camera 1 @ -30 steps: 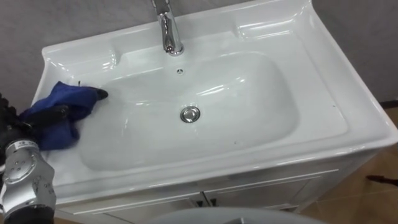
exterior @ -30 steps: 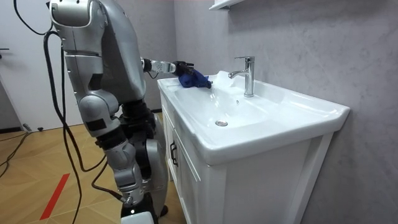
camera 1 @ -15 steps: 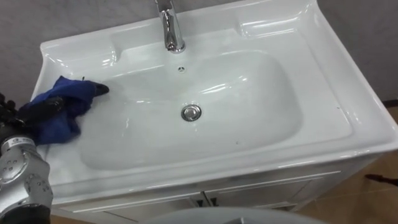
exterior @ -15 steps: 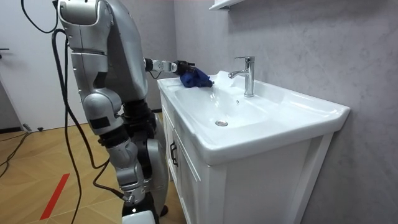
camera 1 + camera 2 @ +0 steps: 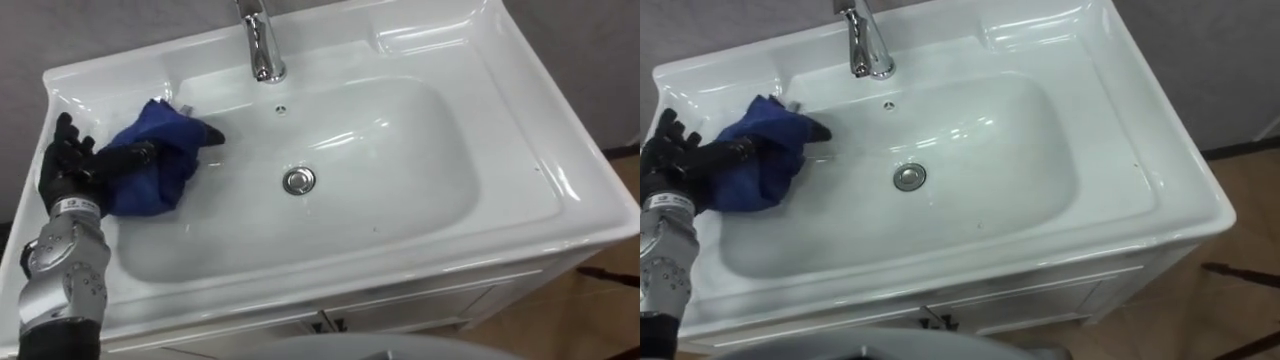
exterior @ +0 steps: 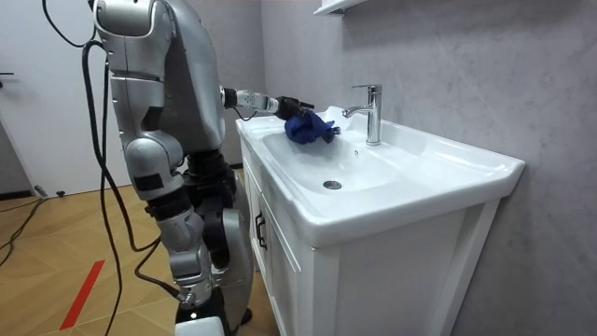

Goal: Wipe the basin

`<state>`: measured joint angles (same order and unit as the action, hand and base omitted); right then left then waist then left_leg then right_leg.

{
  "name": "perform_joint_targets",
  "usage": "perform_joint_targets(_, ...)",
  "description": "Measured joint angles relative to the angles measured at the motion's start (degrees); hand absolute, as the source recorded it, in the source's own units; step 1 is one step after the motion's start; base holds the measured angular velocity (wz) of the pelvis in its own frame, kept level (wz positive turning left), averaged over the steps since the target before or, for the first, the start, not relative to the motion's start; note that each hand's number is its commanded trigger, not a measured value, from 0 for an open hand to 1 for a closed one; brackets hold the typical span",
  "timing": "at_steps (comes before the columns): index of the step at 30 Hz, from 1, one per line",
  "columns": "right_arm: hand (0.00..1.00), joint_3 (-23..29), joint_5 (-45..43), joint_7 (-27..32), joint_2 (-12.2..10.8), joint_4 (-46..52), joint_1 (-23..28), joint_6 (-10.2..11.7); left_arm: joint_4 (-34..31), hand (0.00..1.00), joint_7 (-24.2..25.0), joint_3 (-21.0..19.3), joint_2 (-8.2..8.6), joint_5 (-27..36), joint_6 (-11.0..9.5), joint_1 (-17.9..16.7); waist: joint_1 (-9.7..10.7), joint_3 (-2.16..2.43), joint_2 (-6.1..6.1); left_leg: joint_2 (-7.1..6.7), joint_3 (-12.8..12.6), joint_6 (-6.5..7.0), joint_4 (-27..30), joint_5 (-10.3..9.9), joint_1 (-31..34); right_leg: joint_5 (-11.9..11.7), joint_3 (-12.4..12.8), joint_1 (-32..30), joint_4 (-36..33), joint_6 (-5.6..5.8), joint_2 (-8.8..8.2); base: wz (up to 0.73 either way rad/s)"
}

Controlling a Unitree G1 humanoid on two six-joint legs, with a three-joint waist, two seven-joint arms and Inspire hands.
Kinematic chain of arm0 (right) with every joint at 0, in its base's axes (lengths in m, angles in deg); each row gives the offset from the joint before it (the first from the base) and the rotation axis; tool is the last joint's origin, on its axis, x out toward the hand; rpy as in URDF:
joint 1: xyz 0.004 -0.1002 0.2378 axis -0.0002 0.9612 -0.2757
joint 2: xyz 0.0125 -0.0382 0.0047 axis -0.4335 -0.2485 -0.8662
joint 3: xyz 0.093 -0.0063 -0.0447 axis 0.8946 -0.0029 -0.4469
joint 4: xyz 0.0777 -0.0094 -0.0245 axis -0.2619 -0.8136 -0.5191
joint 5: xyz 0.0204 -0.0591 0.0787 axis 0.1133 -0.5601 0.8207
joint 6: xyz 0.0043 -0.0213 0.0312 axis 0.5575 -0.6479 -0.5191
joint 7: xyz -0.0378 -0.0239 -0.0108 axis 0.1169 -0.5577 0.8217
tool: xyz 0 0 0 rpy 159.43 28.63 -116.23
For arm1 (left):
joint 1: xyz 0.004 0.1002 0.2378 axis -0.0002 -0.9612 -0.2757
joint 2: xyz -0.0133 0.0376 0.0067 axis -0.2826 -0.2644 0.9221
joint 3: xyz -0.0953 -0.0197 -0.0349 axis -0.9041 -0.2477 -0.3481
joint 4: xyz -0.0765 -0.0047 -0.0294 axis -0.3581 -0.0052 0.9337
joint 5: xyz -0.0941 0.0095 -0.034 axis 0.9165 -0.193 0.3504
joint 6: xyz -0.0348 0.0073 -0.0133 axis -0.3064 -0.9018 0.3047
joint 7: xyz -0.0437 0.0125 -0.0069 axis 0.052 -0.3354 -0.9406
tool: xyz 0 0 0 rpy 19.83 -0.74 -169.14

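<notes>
Fingers (image 5: 135,155) of the left hand (image 5: 72,170) reach to the right and lie against a bunched blue cloth (image 5: 160,178), while the rest of that hand's fingers stand loosely spread above the white ledge at the basin's left edge. The cloth lies on the left slope of the basin (image 5: 430,160), partly over the inner lip and hanging down toward the bowl, with one dark corner pointing right. Near and to the right of it, apart from the cloth, sits the round metal drain (image 5: 298,180) at the bottom of the bowl. Far of the cloth, on the back ledge, stands the chrome faucet (image 5: 262,45), close to the cloth but not touching it. Against a second ago, the hand has pushed forward and to the right: the cloth then sat out on the left rim, and now it is over the bowl's slope and nearer the faucet. In the room view the robot stands upright at the front of the white vanity cabinet (image 6: 373,271), its left arm stretched out over the basin.
</notes>
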<state>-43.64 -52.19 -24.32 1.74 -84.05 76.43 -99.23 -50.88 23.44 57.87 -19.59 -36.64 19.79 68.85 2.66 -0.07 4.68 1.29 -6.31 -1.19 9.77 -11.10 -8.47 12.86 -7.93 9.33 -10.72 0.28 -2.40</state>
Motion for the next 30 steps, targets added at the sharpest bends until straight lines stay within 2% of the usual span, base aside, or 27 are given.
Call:
perform_joint_targets(5,0.00,0.00,0.02,-0.02,-0.01,0.00,0.51,-0.28,-0.49,0.00,1.17,0.02,0.00,0.19,0.93,0.22,-0.04,0.05,0.26,0.06,-0.82,0.00,-0.27,0.00,-0.27,0.00,0.73,-0.15,0.03,0.00,0.07,-0.07)
perform_joint_targets(7,0.00,0.01,0.04,-0.02,-0.01,0.05,0.49,-0.47,-1.39,0.00,1.56,0.02,0.01,2.44,1.67,0.22,-0.17,0.08,0.34,0.05,-0.96,0.00,-0.33,0.00,-0.28,0.00,1.09,-0.24,0.04,0.00,0.07,-0.04)
perform_joint_targets(14,0.00,-0.04,-0.05,-0.04,-0.02,0.44,0.37,-0.71,-4.51,0.00,3.22,0.02,0.00,4.53,2.88,0.22,-0.67,-0.22,0.19,0.05,-1.36,0.00,-0.32,0.00,-0.52,0.01,1.43,-0.29,0.00,0.01,0.09,-0.02)
perform_joint_targets(21,0.00,-0.04,-0.07,-1.12,-0.01,1.70,0.42,-1.92,-5.95,0.00,3.61,0.02,0.00,6.21,4.13,0.22,-0.99,-0.21,0.18,0.05,-1.38,0.00,-0.30,0.00,-0.40,0.02,1.40,-0.37,0.04,0.01,0.09,0.00)
perform_joint_targets(30,0.00,-0.01,-0.05,-1.21,-0.02,2.12,0.48,-2.60,-6.05,0.00,4.44,0.01,0.00,8.39,4.29,0.23,-1.12,-0.09,0.25,0.05,-1.42,0.00,-0.31,0.00,-0.63,0.02,1.45,-0.25,-0.01,0.01,0.09,0.00)
